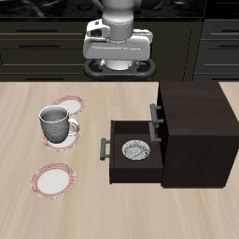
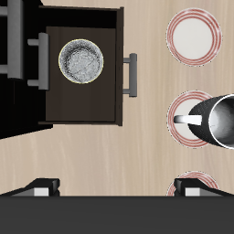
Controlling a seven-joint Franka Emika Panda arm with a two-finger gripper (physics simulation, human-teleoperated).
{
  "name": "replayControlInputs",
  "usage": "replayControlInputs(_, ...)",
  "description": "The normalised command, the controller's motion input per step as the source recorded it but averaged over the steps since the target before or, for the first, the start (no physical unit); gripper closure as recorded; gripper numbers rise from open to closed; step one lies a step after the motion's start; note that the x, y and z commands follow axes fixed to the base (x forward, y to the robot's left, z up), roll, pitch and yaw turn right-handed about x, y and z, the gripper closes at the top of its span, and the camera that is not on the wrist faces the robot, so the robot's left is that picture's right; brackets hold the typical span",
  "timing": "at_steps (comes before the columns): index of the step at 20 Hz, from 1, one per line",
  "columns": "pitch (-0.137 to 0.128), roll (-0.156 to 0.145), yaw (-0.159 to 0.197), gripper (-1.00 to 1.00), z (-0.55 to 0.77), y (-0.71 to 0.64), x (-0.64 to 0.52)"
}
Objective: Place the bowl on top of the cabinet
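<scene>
Robot arm hovers high above a table; a bowl waits in an open drawer.

The small white speckled bowl sits in the pulled-out drawer of the dark brown wooden cabinet. The two-finger gripper, at twelve o'clock, is released and empty. Risk: descending fingers could strike the drawer walls, or the thin rim could slip.

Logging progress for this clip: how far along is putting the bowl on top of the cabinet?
Barely begun. Done: only that a drawer stands pulled out, exposing the bowl inside it. In hand: nothing; the gripper hangs high near the table's back, far from the bowl. Left: reach into the drawer, grasp the bowl, lift it, set it on the cabinet, whose top is bare.
</scene>
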Motion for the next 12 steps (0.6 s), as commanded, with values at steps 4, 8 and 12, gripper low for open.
replayControlInputs(4,-0.007,-0.01,0.015,-1.0,-0.04,-0.01,0.28)
replayControlInputs(8,-0.011,0.01,0.02,-1.0,-0.03,0.01,0.24)
replayControlInputs(12,-0.013,0.031,0.029,-1.0,-0.07,0.06,0.22)
